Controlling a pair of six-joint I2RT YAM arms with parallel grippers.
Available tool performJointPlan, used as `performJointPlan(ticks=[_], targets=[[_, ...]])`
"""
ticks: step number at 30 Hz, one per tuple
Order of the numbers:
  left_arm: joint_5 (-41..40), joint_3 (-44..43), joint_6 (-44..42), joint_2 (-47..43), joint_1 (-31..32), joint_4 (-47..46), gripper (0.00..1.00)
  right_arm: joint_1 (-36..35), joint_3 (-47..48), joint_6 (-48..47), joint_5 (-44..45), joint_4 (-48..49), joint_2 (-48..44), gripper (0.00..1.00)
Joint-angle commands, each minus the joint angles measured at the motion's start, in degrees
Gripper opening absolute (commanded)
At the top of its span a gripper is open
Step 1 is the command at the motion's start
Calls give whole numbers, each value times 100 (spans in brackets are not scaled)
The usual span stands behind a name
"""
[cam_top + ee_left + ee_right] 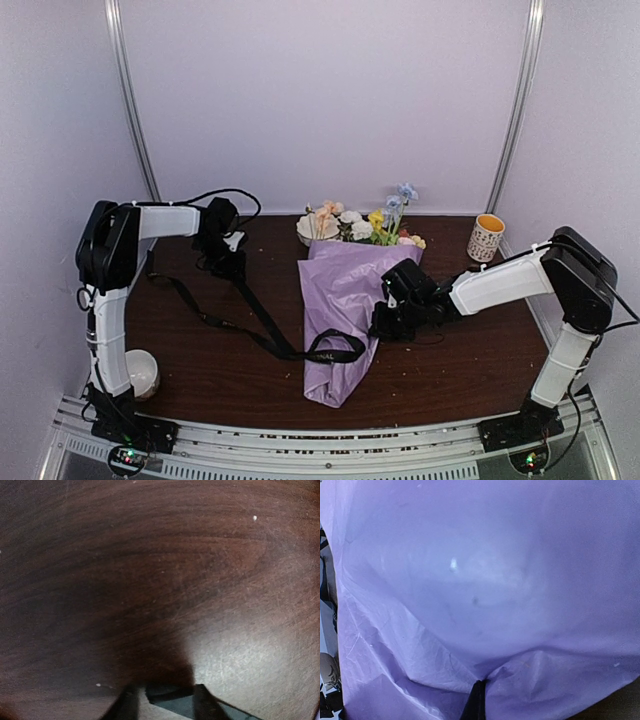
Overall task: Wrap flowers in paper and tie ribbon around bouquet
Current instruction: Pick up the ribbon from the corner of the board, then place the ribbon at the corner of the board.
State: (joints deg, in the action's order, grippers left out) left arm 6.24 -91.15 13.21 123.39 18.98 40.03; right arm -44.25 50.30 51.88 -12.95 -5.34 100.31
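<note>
Left gripper (165, 694) is hovering low over the far-left part of the table (150, 580), jaws standing apart with the end of the ribbon (172, 700) lying flat between them. I can't tell if it's actually biting or just straddling it. I'm guessing it's going for that tail so it can pull the strap round the bundle. Right gripper (385, 322) is pinching shut on the paper (470, 580), with creases puckering in toward its tip. I reckon it's pinning the wrap so it isn't unrolling while the other arm is working. The ribbon is a flat, floppy black strap, running diagonally across the dark wood-grain top and looping over the lower middle of the bouquet (340, 300). That's lying mid-table, a thin crinkly lilac cone, narrow end pointing toward the arms, with the flowers (362, 227) poking out the far end
</note>
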Motion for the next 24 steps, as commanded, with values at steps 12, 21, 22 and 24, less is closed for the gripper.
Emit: performJointPlan(ticks=[12, 21, 22, 24], targets=[[-64, 297, -751, -1070, 314, -929, 0, 46, 86, -80, 162, -245, -119, 0], [2036, 1061, -2911, -4111, 1838, -1756, 0, 85, 386, -169, 31, -352, -90, 0], [2397, 1053, -3021, -4322, 2098, -1714, 0, 102, 446, -176, -1, -352, -58, 0], [3548, 1012, -3008, -4745, 2220, -1720, 0, 122, 587, -206, -38, -395, -15, 0]])
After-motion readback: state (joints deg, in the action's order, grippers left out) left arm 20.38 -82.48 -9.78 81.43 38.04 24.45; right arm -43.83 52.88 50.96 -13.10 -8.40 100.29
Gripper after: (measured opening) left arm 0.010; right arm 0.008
